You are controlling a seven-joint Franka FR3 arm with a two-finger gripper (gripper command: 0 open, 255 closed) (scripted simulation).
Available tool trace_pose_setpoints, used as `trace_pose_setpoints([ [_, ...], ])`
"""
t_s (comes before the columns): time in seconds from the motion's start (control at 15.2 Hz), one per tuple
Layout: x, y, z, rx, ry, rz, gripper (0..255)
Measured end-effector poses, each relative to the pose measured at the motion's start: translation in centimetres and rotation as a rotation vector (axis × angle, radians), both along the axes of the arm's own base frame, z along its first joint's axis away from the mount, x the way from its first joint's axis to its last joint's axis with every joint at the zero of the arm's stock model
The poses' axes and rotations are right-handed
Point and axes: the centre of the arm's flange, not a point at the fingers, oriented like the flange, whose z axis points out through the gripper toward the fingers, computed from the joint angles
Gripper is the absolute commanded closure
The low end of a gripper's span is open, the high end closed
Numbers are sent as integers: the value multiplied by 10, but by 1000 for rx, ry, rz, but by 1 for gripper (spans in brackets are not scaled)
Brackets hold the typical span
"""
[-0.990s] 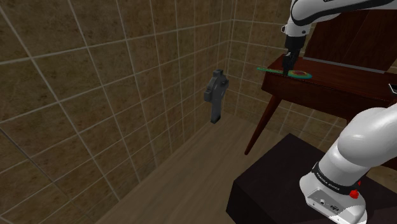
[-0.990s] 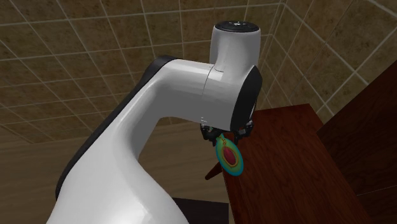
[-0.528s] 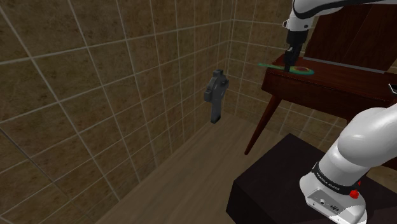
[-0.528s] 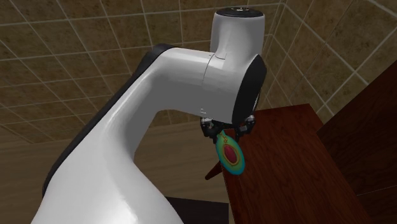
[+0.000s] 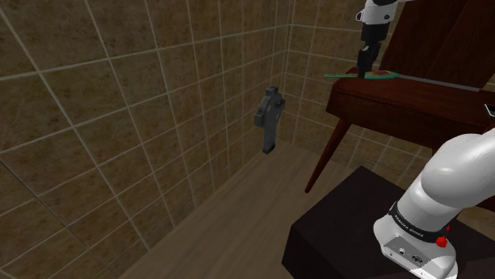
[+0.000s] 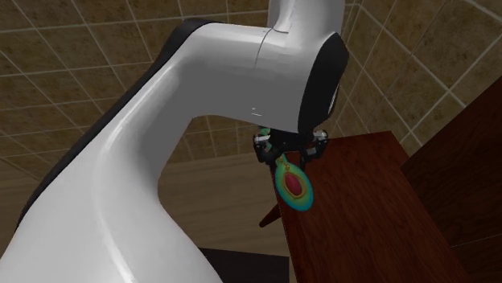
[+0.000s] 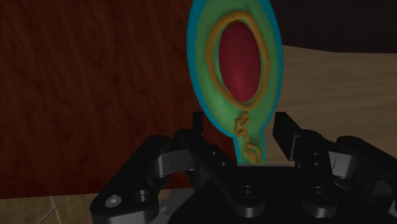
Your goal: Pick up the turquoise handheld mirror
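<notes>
The turquoise handheld mirror has a green face, an orange ring and a dark red oval centre. My gripper is shut on its handle, with the black fingers on either side. In the shoulder view the gripper points down over the near-left corner of the dark red wooden table, and the mirror lies flat in it a little above the tabletop. The second exterior view has the mirror hanging under the gripper above the table.
Brown tiled walls enclose a corner behind the table. A grey fixture hangs on the wall at the shoulder view's middle. The table's slanted leg reaches down to the wood floor. My dark stand sits at lower right. A tall dark wooden panel rises behind the tabletop.
The gripper has risen with the mirror clasped in it, so the mirror has come up off the tabletop. The arm's upper joints have moved upward in both exterior views.
</notes>
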Motion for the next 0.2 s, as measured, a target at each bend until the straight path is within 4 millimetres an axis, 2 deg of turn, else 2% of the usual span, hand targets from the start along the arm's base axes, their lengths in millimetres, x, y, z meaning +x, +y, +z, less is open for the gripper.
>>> trace_pose_setpoints([
  [0.2,-2,-1,14,0,0,0,255],
])
